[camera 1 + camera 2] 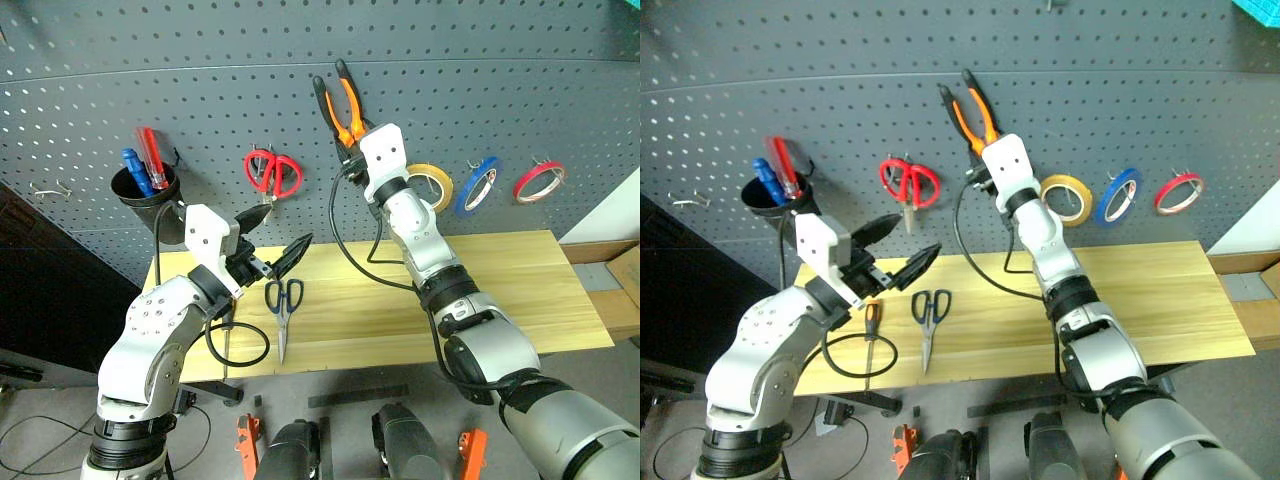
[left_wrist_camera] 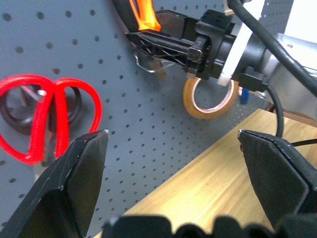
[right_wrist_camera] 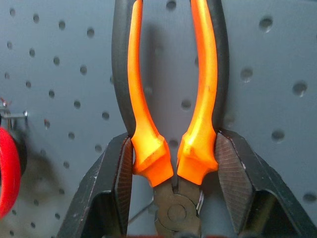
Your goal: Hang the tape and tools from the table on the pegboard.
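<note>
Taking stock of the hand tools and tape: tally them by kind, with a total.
Tape rings: 3, yellow, blue, red
Scissors: 2, red-handled, dark-handled
Screwdrivers: 3, red, blue, orange-and-black
Pliers: 1
Total: 9

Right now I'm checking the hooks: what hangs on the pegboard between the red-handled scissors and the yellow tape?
The pliers, handles up against the pegboard, gripped by the right tool. They sit between the red scissors and the yellow tape in the left eye view.
</note>
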